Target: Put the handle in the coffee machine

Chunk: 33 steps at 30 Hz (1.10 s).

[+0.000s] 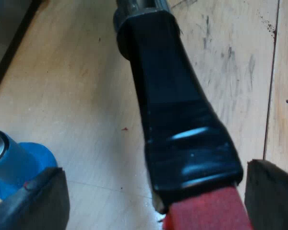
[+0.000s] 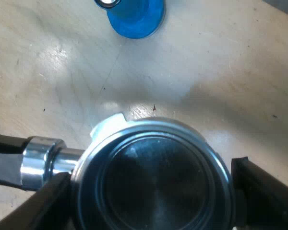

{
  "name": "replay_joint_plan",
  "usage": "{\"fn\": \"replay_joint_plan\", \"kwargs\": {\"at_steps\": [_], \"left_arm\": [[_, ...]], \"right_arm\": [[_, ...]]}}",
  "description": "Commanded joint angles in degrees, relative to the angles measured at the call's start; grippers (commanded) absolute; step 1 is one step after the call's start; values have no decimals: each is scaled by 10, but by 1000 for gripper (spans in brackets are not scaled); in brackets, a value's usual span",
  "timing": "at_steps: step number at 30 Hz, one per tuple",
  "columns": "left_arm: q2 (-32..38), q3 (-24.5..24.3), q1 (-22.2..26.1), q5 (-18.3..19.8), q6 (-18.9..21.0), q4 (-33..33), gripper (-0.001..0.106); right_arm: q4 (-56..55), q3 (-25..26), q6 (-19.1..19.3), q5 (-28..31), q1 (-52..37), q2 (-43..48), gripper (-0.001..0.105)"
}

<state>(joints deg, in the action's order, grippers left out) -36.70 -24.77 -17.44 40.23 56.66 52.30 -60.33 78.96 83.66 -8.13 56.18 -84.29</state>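
Holder (image 2: pixel 151 143) and both grippers meet over the pale wooden table (image 2: pixel 230 72). In the right wrist view the right gripper (image 2: pixel 151 191) has a black finger against each side of the round metal basket. It looks to be clasping the holder by the rim, with the open bowl facing the camera and the steel neck running off toward the dark handle. In the left wrist view that handle (image 1: pixel 173 110) runs between the fingers of the left gripper (image 1: pixel 153 191), which are spread. One finger (image 1: pixel 33 201) is well clear of the handle and the other sits just beside the red end (image 1: pixel 206 211) with a sliver of gap. A blue tamper (image 1: pixel 19 165) stands on the table near the wider-set finger, apart from the holder. Whether the holder rests on the table or hangs above it I cannot tell. The step in hand is probably taking a firm hold of the handle before carrying it to the machine. To do that well, the left gripper should centre itself on the handle first, since it sits off to one side. Closing from there would shove the handle sideways against the right gripper's hold. It should grip on the black part next to the red end, where the section is broad and flat — then keep the basket level and steer clear of the tamper.
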Motion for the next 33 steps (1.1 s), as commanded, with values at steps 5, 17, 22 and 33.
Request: {"fn": "replay_joint_plan", "kwargs": {"at_steps": [5, 17, 22, 33], "left_arm": [[2, -2, -2, 4, -4, 6, 54], [2, -2, -2, 4, -4, 6, 0], [2, -2, -2, 4, -4, 6, 0], [2, -2, -2, 4, -9, 5, 0]], "right_arm": [[1, 9, 6, -12, 1, 12, 0], [1, 9, 0, -12, 1, 12, 0], [1, 9, 0, -8, 1, 12, 0], [1, 9, 1, -12, 1, 12, 86]]}}
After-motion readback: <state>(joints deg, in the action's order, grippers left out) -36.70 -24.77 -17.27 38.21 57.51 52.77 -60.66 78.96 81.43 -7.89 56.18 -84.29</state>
